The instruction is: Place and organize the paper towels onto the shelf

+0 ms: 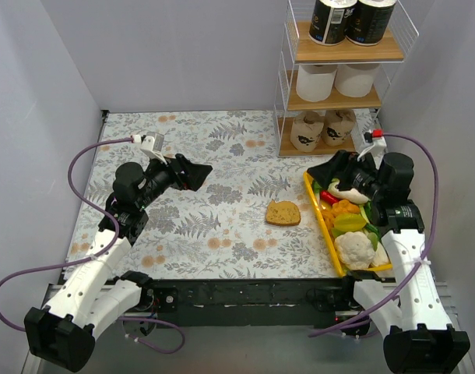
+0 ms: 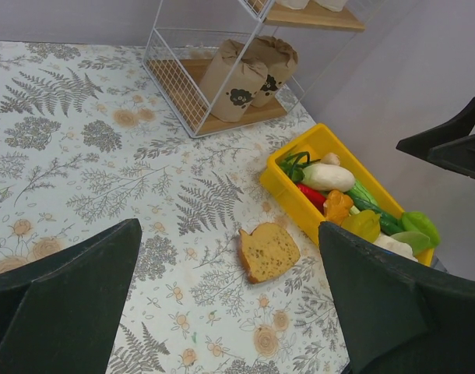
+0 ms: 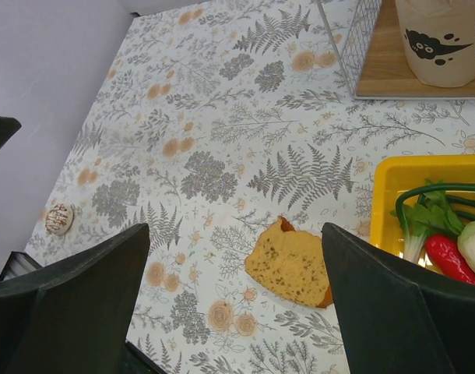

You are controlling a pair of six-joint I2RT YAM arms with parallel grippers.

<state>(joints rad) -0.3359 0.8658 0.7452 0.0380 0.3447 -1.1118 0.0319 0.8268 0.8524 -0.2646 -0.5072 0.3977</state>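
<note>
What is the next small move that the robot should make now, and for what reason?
Probably no new grasp, only drawing both arms back to rest. The shelf holds all six rolls, sorted in pairs: black rolls on top, white rolls in the middle, tan rolls at the bottom. The left claw and right claw are open and empty.

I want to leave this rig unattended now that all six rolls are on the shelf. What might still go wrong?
1. The right gripper hangs open near the shelf and by the far end of the yellow tray. A careless swing away might nudge the narrow shelf or catch the tray.
2. The black rolls on the top tier stand upright, but a bump to the shelf could tip them off.
</note>
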